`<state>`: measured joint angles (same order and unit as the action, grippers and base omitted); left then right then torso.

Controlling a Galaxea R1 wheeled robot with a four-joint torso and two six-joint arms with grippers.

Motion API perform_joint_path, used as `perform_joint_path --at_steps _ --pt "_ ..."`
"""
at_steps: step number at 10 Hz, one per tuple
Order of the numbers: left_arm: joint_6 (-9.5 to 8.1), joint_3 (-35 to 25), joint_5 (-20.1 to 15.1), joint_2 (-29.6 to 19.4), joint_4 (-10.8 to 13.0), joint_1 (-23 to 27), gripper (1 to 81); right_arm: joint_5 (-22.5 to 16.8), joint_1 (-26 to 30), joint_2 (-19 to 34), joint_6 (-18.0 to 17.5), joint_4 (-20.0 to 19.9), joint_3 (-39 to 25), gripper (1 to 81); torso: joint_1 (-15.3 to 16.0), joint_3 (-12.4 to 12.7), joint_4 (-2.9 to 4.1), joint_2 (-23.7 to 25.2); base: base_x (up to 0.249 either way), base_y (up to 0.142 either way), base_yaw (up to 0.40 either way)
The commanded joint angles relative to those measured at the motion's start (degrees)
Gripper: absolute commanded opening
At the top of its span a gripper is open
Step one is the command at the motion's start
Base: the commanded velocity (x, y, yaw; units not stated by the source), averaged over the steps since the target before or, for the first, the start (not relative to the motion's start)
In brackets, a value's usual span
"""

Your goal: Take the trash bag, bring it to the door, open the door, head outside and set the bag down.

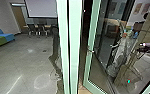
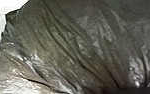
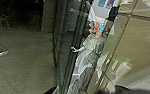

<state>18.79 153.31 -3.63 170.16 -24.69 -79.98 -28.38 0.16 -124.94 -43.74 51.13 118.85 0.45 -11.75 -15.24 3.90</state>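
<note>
Looks like the doorway stage, with the door (image 1: 88, 67) ajar beside the post (image 1: 75, 45). Best to ease the door wider with steady pressure, then roll through slowly, keeping the bag (image 2: 66, 47) off both edges to avoid snags. Find the bag close before the left wrist camera, creased lengthwise and bunching toward one end; would guess at a long axis along those creases, but cannot place its mouth. Cannot tell either claw's state: apart, together or clamped.

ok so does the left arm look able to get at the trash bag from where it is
Probably yes: the trash bag shows large and very close in the left wrist view, with nothing visible between it and the camera. Whether the left arm has hold of it I can't tell.
</note>
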Motion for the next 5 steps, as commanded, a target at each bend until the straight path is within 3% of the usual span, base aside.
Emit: perform_joint_path --at_steps 1,4,5 --pt "-0.06 -0.1 -4.2 0.0 -0.5 2.5 1.0 -2.9 9.3 1.4 0.4 2.8 1.5 81.1 0.0 -2.0 0.00 0.0 0.000 0.000 0.000" --pt "-0.06 -0.1 -4.2 0.0 -0.5 2.6 1.0 -2.9 9.4 1.2 0.4 2.8 1.6 81.1 -0.1 -4.3 0.00 0.0 0.000 0.000 0.000" --pt "-0.06 -0.1 -4.2 0.0 -0.4 2.6 1.0 -3.0 9.4 1.2 0.4 2.8 1.4 81.1 -0.1 -3.0 0.00 0.0 0.000 0.000 0.000"
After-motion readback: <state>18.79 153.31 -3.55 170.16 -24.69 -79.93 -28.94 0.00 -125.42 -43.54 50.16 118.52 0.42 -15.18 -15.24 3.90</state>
